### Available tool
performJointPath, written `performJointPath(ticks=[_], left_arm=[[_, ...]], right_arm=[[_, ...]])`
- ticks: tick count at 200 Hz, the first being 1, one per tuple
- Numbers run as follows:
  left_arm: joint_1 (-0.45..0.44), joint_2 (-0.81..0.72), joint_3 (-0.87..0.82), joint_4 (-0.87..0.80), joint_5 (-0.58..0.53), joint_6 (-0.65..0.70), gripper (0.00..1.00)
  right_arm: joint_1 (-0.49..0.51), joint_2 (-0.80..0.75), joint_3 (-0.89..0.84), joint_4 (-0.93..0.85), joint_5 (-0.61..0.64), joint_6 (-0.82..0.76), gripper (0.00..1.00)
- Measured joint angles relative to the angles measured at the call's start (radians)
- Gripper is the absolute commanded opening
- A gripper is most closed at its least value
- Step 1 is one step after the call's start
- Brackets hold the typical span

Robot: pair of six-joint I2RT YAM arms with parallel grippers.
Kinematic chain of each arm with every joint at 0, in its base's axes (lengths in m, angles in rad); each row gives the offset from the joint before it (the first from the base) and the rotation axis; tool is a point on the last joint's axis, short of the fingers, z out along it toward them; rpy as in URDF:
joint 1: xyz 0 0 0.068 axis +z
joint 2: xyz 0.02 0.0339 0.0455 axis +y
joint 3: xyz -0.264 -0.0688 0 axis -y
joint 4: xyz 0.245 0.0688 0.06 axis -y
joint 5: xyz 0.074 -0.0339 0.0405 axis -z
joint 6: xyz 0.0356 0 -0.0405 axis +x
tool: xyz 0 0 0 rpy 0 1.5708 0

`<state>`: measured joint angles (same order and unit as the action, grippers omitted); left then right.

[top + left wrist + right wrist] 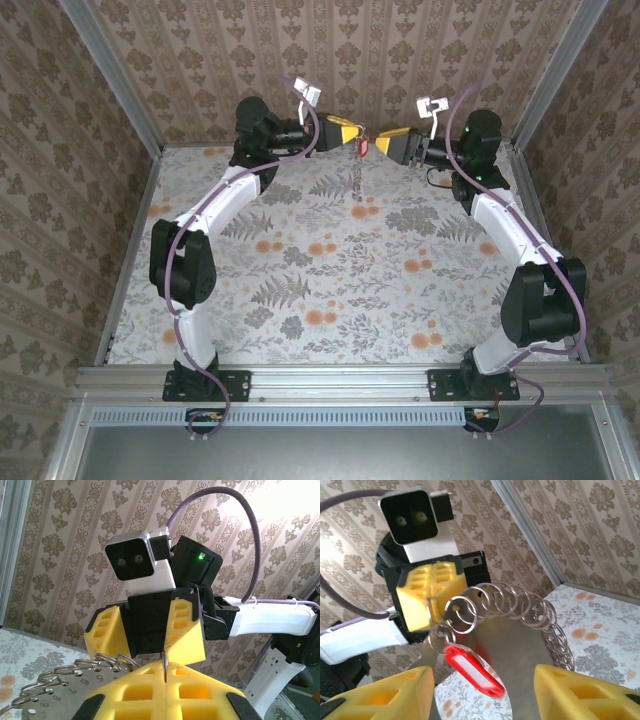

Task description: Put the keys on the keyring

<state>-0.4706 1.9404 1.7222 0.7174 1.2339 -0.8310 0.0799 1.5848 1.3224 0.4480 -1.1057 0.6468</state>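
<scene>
**Keyring pinched on the left, red key hanging before the open right**

The keyring (530,605), a large thin grey metal hoop fringed with small split rings, hangs in the air over the 12 o'clock end of the flower-patterned surface (300,290), between my two arms. From a small ring at its left end dangles the key (472,670), a tiny thin piece with a bright red plastic head. I cannot tell whether that small ring is itself threaded on the hoop.

My left fingers (135,692) are pressed together, clamped on a thin wire loop of the keyring. My right fingers (380,695) stand apart and hold nothing.

From my right wrist, the key sits just ahead of the gap between my right fingers, toward 12 o'clock. Its long axis slants from 10 to 4 o'clock. My left fingers lie beyond it at 10 o'clock. My right arm is free and close, so I judge the next reach is its job, with the wrist turned to meet that slant.
</scene>
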Motion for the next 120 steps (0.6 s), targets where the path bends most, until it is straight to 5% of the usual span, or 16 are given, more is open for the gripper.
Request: performJointPath(ticks=[120], left_arm=[[-0.004,0.0,0.0,0.018,0.019,-0.017,0.0]], right_arm=[[0.063,0.038,0.0,0.095,-0.027,0.024,0.57]])
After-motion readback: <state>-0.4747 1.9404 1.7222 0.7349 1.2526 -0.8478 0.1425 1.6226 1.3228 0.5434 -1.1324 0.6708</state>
